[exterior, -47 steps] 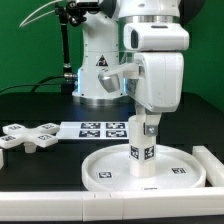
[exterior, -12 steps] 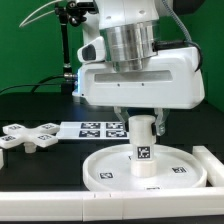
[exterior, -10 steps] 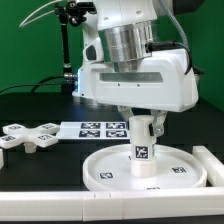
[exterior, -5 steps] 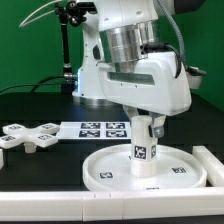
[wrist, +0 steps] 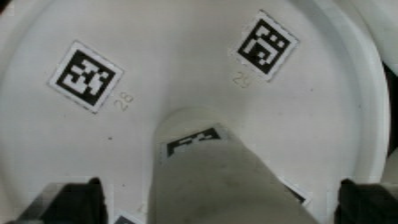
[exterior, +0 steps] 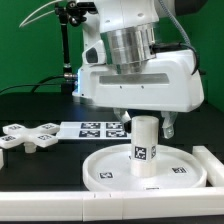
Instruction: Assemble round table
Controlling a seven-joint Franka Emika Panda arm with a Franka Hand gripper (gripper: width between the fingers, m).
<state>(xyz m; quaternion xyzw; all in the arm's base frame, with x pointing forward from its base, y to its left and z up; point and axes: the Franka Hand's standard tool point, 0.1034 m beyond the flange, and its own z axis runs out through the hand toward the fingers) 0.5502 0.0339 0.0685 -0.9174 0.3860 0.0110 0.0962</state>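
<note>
1. The post (exterior: 145, 148) stands upright at the middle of the round disc (exterior: 103, 172), which lies flat in the lower centre of the exterior view; neither picture shows whether the post is fully seated in the disc.
2. The gripper (exterior: 147, 124) hangs straight over the post with its jaws apart, one on each side of the post's upper part; in the wrist view the dark fingertips (wrist: 80, 198) flank the post with a gap on both sides, so nothing is gripped.
3. Judged risk: if the jaws close off-centre, one finger meets the post first and shoves it; a loosely seated post could tilt or bind in its socket.
4. If the post is then twisted to tighten it, the disc may turn with it on the dark table (exterior: 40, 108), since nothing visibly pins it; the border rail (exterior: 210, 158) at the lower right is near, but contact cannot be judged.
5. A hold too high on the smooth post could slip.
6. The cross-shaped foot (exterior: 28, 136) lies at the exterior view's left, well apart from the disc and just beside the marker board (exterior: 100, 127); it is not yet fitted.
</note>
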